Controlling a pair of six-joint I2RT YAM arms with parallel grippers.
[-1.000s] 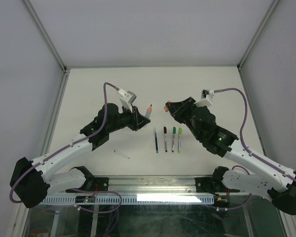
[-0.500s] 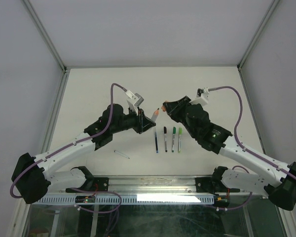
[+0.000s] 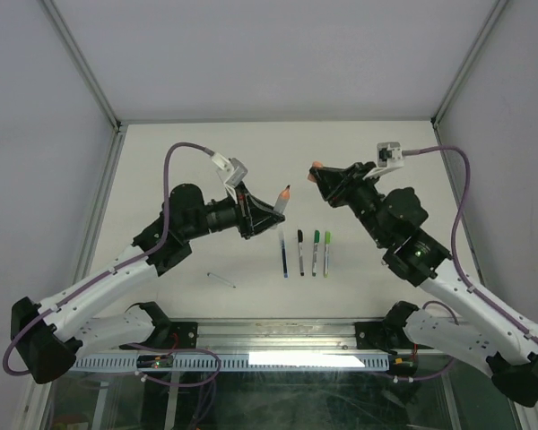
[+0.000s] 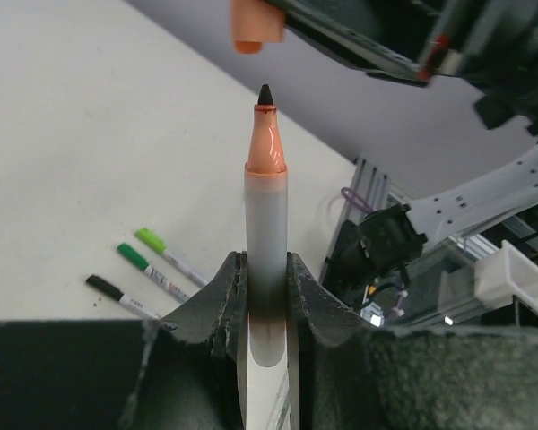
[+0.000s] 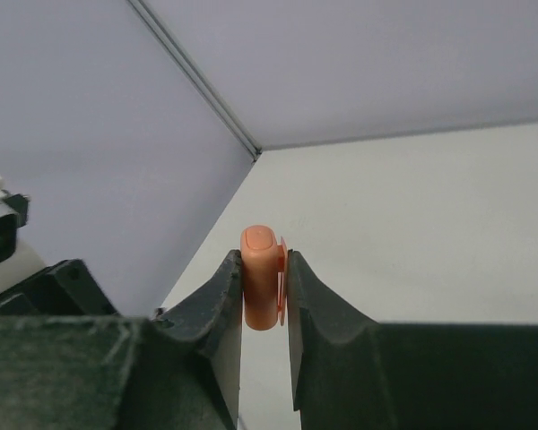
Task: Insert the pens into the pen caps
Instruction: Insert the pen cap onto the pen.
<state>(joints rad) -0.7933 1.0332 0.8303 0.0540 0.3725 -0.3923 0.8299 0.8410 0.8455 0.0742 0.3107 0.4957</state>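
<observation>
Pen [image 4: 266,179], frosted, orange-coned, clamped in left hand [image 4: 266,269]; right hand [image 5: 263,262] grips smooth rounded orange cap [image 5: 260,246] beyond pen's tip

Left arm [image 3: 108,278] and right arm [image 3: 471,300]: white links, black joint housings. Purple cable [image 3: 168,175] loops to a white camera [image 3: 230,167] on each wrist. Left gripper [image 4: 264,262], right gripper [image 5: 264,257]: black, rough-textured fingers. Red spot [image 3: 419,254] on right gripper.

The cap [image 5: 262,278] is orange, the pen [image 4: 267,242] clear with orange tip
</observation>
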